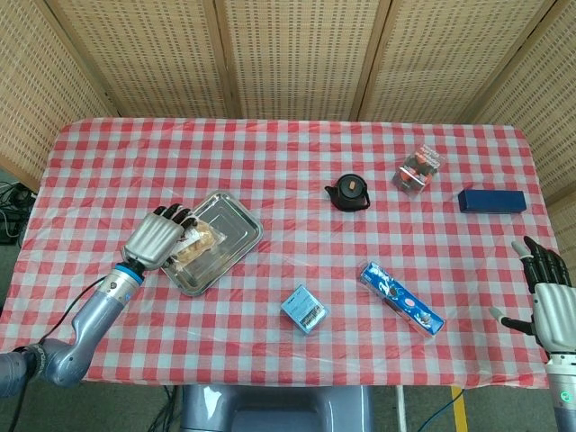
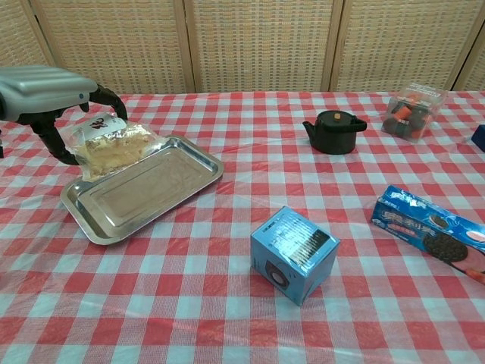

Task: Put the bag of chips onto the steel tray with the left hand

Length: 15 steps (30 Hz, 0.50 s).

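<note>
1. Chest view: left robot hand (image 2: 45,89) grips clear plastic bag of yellow chips (image 2: 110,144), held over far-left end of rectangular steel tray (image 2: 163,186); contact with tray unclear.
2. Head view: right robot hand (image 1: 551,301) empty, fingers spread, at counter's (image 1: 297,162) right edge.

Staged lab-style tabletop: checkered tablecloth (image 1: 288,171), woven screen panels (image 1: 288,54) behind.
</note>
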{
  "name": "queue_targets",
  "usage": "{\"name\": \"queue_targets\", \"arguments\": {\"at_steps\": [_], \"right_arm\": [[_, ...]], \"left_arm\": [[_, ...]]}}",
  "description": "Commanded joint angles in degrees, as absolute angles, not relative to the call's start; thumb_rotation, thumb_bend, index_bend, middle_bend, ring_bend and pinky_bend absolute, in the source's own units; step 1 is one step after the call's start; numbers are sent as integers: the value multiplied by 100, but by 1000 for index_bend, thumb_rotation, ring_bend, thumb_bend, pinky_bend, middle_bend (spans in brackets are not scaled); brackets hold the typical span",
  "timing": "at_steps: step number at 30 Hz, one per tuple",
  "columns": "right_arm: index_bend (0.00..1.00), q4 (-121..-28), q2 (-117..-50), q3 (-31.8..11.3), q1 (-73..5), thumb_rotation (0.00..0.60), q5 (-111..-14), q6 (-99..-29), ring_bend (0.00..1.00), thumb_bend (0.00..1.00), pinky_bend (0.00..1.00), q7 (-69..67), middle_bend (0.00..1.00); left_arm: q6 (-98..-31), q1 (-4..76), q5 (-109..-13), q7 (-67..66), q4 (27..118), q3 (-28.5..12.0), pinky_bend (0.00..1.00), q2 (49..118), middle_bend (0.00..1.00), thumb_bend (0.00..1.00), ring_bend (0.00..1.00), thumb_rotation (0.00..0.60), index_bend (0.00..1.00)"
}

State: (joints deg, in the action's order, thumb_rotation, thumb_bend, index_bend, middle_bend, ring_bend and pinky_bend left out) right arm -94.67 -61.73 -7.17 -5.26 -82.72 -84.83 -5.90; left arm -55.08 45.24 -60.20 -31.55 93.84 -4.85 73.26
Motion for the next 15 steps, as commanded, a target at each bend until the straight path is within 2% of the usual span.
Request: {"name": "queue_targets", "arguments": {"at_steps": [1, 3, 6, 9, 11, 15], "right_arm": [[0, -9470, -6171, -711, -529, 600, -8277, -8474, 0, 73, 0, -591, 0], [0, -9474, -6167, -706, -526, 600, -8285, -8478, 0, 73, 0, -602, 0], [0, -9478, -6163, -703, -524, 600, -8302, -8487, 0, 72, 0, -613, 0], [0, -9471, -6164, -700, -528, 600, -8303, -8479, 0, 72, 0, -611, 0], [0, -9470, -6168, -694, -529, 600, -8306, -8471, 0, 72, 0, -609, 0], [0, -9472, -6172, -685, -534, 600, -8316, -8462, 0, 73, 0, -591, 0]], "left_arm": [[-5448, 4577, -5874, -3168, 9233, -549, 189, 7400, 97, 321, 97, 600, 344], [-5429, 4608, -5729, -3216, 9130, -585, 121, 7458, 30, 271, 37, 600, 261], [-5437, 4649, -5507, -3367, 9033, -611, 15, 7531, 0, 197, 0, 600, 137], [-5509, 4651, -5404, -3420, 9014, -639, 0, 7586, 0, 140, 0, 600, 40], [-5555, 4646, -5359, -3433, 9020, -655, 0, 7600, 0, 124, 0, 600, 6], [-5606, 4615, -5362, -3380, 9052, -662, 0, 7585, 0, 123, 0, 600, 0]]}}
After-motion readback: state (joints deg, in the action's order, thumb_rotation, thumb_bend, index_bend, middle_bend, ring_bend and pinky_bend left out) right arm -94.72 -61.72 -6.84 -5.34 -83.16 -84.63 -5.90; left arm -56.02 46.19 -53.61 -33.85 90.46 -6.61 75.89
